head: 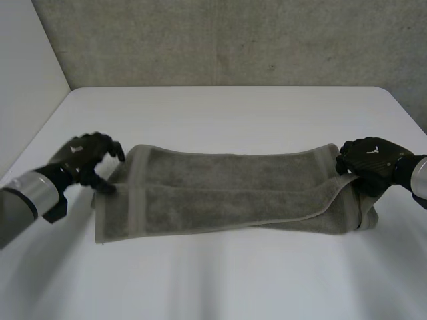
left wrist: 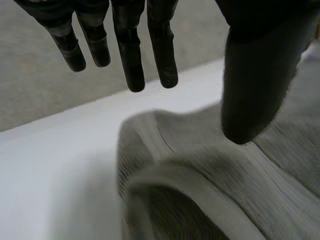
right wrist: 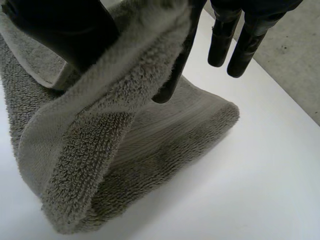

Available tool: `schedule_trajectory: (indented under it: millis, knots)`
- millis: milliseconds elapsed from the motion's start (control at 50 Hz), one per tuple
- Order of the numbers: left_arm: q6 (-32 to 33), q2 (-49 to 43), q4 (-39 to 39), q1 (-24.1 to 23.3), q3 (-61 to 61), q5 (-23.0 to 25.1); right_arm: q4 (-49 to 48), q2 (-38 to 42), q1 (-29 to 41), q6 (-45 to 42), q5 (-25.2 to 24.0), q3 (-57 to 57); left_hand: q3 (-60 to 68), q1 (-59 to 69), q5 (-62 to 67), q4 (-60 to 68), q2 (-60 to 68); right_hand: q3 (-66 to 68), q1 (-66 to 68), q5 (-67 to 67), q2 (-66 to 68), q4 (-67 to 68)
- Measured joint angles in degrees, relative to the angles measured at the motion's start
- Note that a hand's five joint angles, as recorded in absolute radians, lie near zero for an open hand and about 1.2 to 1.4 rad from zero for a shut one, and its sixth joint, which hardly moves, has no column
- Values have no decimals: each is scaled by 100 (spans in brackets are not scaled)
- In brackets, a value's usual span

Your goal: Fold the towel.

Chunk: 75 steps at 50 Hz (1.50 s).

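Observation:
A grey towel lies across the white table, folded lengthwise into a long band. My left hand hovers just off the towel's left end, fingers relaxed and apart from the thumb. In the left wrist view its fingers hang straight above the towel with nothing between them and the thumb. My right hand is at the towel's right end. In the right wrist view the right hand pinches the towel's upper edge between thumb and a finger, lifting that edge off the layer below.
A grey concrete wall stands behind the table's far edge, and a pale wall rises at the left. Bare table lies in front of and behind the towel.

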Motion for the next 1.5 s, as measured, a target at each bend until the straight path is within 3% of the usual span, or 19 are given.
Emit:
schedule_trajectory:
  millis: [160, 320, 480, 700, 820, 860, 1000, 1180, 1280, 1400, 1500]
  knots:
    - [2139, 442, -30, -76, -967, 86, -53, -8, -7, 4, -7, 119, 0, -53, -140, 0, -67, 0, 0, 0, 0, 0]
    - [2937, 569, -17, -1, -1287, 511, -65, -12, -22, 0, -13, 174, 0, -58, -147, 0, -74, 0, 0, 0, 0, 0]
    - [2954, 505, 97, 148, -1224, 750, -72, -5, -49, -22, -25, 248, 0, -58, -147, 0, -74, 0, 0, 0, 0, 0]
    - [3076, -135, 520, 140, -836, 656, -85, 0, -15, -37, -34, 340, 0, 83, 212, 0, 64, 0, 0, 0, 0, 0]
    - [3309, -599, 539, 88, -527, 413, -113, 27, -9, -34, -38, 353, 0, 3685, 3820, 0, 3709, 0, 0, 0, 0, 0]
    - [3358, -696, 521, 70, -457, 343, -148, 43, -9, -22, -38, 349, 0, 4067, 4363, 0, 4206, 0, 0, 1, 0, 0]
    - [3258, -790, 424, -15, -132, 229, -364, 119, 7, 95, -34, 244, 0, 4075, 4437, 0, 4229, 0, 0, 0, 0, 0]
    - [2102, -926, 344, -213, 918, 194, -760, 513, 251, 589, -21, -449, 0, 4076, 4457, 0, 4229, 0, 0, 2, 0, 0]
    - [1585, -1405, 322, -356, 1770, -61, -1311, 924, 480, 886, -3, -994, 0, 4076, 4458, 0, 4229, 0, 1, 0, 0, 0]
    - [1444, -2033, 279, -603, 2471, -484, -1980, 1442, 639, 1251, 44, -1472, 0, 4077, 4459, 0, 4229, 0, 1, 0, 0, 0]
    - [1476, -2161, 171, -684, 2378, -427, -2146, 1654, 658, 1400, 114, -1576, 0, 4077, 4459, 0, 4229, 0, 1, 0, 0, 0]
